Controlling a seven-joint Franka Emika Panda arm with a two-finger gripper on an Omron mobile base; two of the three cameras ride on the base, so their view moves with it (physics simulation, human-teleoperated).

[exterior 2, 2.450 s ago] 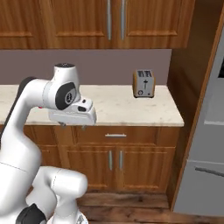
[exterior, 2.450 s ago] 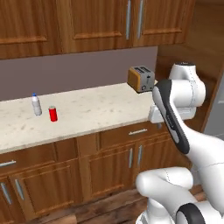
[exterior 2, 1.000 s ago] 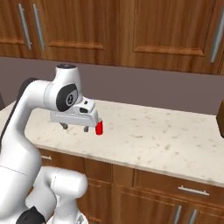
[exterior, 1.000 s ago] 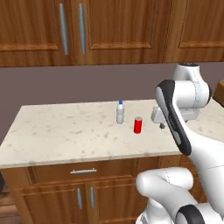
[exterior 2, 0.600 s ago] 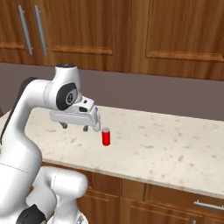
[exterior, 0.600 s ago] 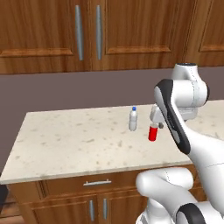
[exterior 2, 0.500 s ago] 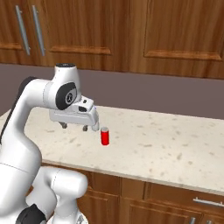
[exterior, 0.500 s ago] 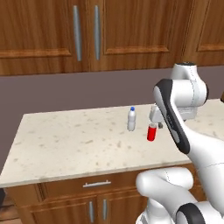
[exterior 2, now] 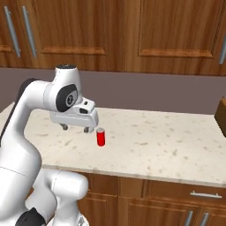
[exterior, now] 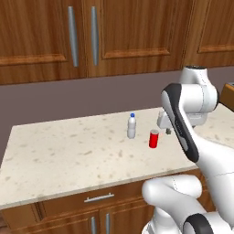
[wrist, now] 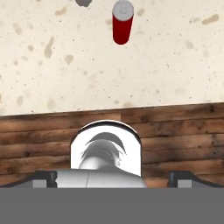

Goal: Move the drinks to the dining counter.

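speckled stone counter [exterior: 68, 155]: red cylindrical can [exterior: 154, 138], clear bottle [exterior: 131, 126]; claw [exterior 2: 76, 128] spread wide, empty.

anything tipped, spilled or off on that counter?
Nothing stands out. The water bottle and red can both stand upright, apart from each other, on the speckled counter, with no spill around them. The gripper hangs open above the counter, holding nothing.

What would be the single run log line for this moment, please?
phase: approach | gripper: open, empty, above counter | red can: upright on counter | water bottle: upright beside can, apart | moved: none
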